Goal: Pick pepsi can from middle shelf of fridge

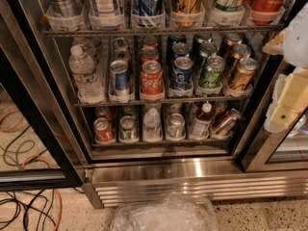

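The fridge [192, 184] stands open in front of me, with wire racks of drinks. The middle shelf [163, 101] holds lanes of short cans. The pepsi can [183, 72], dark blue with a silver top, stands at the front of its lane, right of centre, with more blue cans behind it. A red Coca-Cola can [151, 79] is on its left and a green can [211, 71] on its right. My gripper [290, 97], white and pale yellow, hangs at the right edge, outside the fridge, well to the right of the pepsi can.
A silver-and-blue can [119, 79] and a water bottle [84, 73] fill the shelf's left side; a bronze can [242, 73] is at its right. Tall cans [149, 1] line the rack above. Crumpled clear plastic [163, 214] and cables [29, 211] lie on the floor.
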Action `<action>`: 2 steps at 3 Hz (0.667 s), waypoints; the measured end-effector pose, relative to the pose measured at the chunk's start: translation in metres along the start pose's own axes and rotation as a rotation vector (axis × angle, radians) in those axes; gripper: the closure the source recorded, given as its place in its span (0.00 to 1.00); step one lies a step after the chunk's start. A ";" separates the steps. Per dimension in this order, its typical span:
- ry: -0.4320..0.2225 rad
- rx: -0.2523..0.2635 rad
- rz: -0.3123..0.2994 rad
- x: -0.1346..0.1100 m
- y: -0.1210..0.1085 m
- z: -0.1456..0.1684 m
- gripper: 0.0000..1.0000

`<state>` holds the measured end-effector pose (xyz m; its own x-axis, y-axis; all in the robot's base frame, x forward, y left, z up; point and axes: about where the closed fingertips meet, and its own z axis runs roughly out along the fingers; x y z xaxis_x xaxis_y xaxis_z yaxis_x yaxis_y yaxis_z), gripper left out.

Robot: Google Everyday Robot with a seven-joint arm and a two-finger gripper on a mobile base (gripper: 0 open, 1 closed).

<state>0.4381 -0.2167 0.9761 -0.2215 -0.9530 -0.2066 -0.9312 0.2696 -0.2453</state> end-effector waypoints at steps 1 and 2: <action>0.000 0.000 0.000 0.000 0.000 0.000 0.00; -0.050 0.025 0.088 0.000 -0.002 0.015 0.00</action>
<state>0.4447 -0.2152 0.9623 -0.2865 -0.9178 -0.2750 -0.9013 0.3555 -0.2475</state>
